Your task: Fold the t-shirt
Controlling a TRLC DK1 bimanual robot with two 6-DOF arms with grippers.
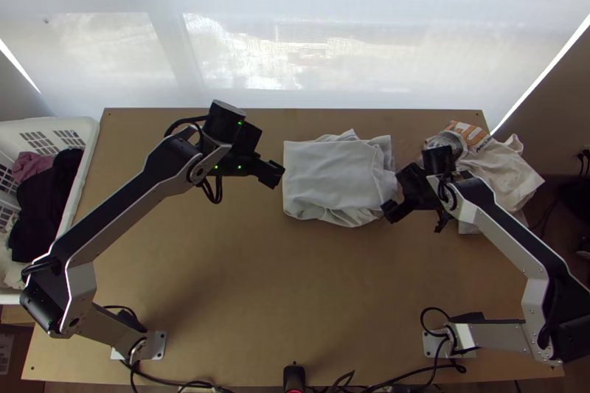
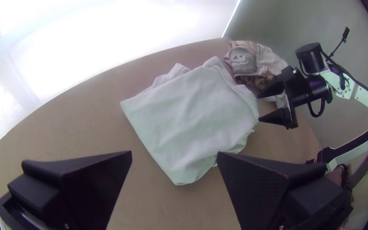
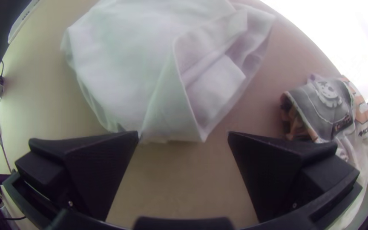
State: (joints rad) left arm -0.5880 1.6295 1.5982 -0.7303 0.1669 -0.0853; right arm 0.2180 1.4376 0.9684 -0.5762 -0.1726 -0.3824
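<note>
White cloth, one t-shirt [image 1: 332, 175]: folded into a rough packet, lying between the left end effector [image 1: 274, 173] and the right end effector [image 3: 184, 134]. Left unit: parted, unloaded, near the straighter edge. Right unit: likewise parted and unloaded, beside the uneven end, its loose layers [image 3: 218, 81] gaping.

Step, as judged: tidying or a closing fold, most of the work done. Handling: pinch every layer of the ragged end low, lift slightly, carry towards the left end effector; press lightly there against drag. Risk: the top layer coming away alone.

Surface: table [image 1: 243, 268], light wood, flat. Room: bright, pale translucent screen [image 1: 243, 46] beyond both end effectors; white basket [image 1: 88, 150] with dark garments [image 1: 44, 201], outward of the left; printed cloths [image 2: 243, 61], heaped, outward of the right.
</note>
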